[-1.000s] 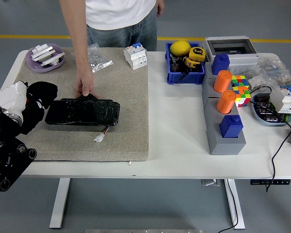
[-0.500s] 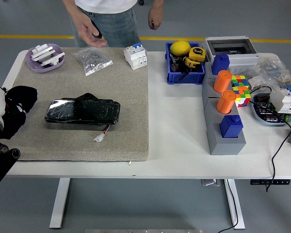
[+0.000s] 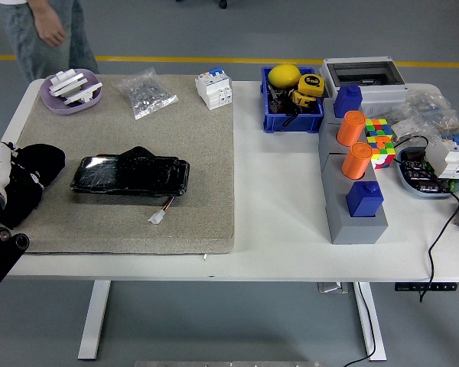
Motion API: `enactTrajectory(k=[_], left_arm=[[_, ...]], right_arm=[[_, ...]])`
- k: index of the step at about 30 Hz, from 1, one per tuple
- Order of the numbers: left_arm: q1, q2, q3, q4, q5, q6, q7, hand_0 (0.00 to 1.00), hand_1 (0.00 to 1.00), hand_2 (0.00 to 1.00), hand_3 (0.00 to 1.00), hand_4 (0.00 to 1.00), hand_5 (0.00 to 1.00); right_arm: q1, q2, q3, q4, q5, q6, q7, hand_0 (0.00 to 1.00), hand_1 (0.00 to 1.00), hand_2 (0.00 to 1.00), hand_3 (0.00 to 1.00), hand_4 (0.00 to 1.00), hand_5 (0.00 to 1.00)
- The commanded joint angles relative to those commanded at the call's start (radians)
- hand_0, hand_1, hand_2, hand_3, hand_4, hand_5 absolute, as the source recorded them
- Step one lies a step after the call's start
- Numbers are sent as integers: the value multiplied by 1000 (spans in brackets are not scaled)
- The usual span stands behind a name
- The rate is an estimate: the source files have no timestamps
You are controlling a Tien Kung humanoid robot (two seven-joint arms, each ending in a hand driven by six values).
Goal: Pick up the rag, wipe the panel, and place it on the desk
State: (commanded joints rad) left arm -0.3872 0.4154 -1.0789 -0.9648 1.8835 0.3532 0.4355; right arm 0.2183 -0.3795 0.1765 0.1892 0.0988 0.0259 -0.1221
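The black glossy panel (image 3: 130, 176) lies on the beige mat (image 3: 199, 145), left of centre, with a white plug on short wires (image 3: 159, 216) at its front right. My left hand (image 3: 15, 183) sits at the mat's left edge, left of the panel and apart from it. It is closed around a crumpled black rag (image 3: 40, 162), which bulges out toward the panel. The right arm is not visible.
A person (image 3: 50, 30) stands at the far left corner. A purple dish (image 3: 70, 90), a bag of small parts (image 3: 145, 93) and a white breaker (image 3: 214, 86) lie along the mat's back. A blue bin (image 3: 292, 99) and a grey block with orange cylinders (image 3: 356, 164) stand right.
The person took the hand off the panel's back edge and walked away to the left. My left hand with the rag drew back left from the panel's end to the mat's edge.
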Motion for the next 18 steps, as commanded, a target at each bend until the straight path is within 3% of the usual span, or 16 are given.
enactTrajectory(k=[4, 5, 10, 11, 16, 18], left_arm=[[-1, 2, -3, -2, 0, -9, 4, 436, 662, 598, 576, 875, 187], [-1, 3, -4, -4, 0, -10, 5, 461, 690, 674, 589, 925, 254], [-6, 8, -12, -5, -4, -14, 15, 461, 690, 674, 589, 925, 254], [-5, 9, -16, -6, -3, -17, 19, 470, 719, 707, 614, 957, 306], [-4, 13, -21, -18, -11, -27, 26, 470, 719, 707, 614, 957, 306], [-3, 14, -25, -26, -19, -33, 30, 473, 725, 716, 646, 979, 353]], right_arm=[[2, 0, -2, -1, 5, -1, 1, 708, 521, 638, 628, 998, 568], [3, 0, -1, -1, 4, -1, 1, 708, 520, 637, 628, 998, 567], [5, 0, -6, -1, 13, -1, 3, 708, 520, 637, 628, 998, 567], [6, 0, -7, -1, 15, -1, 4, 708, 521, 637, 627, 998, 564], [5, 0, -5, -2, 16, -1, 3, 708, 521, 637, 627, 998, 564], [5, -1, -6, -3, 15, -1, 4, 708, 519, 637, 626, 998, 559]])
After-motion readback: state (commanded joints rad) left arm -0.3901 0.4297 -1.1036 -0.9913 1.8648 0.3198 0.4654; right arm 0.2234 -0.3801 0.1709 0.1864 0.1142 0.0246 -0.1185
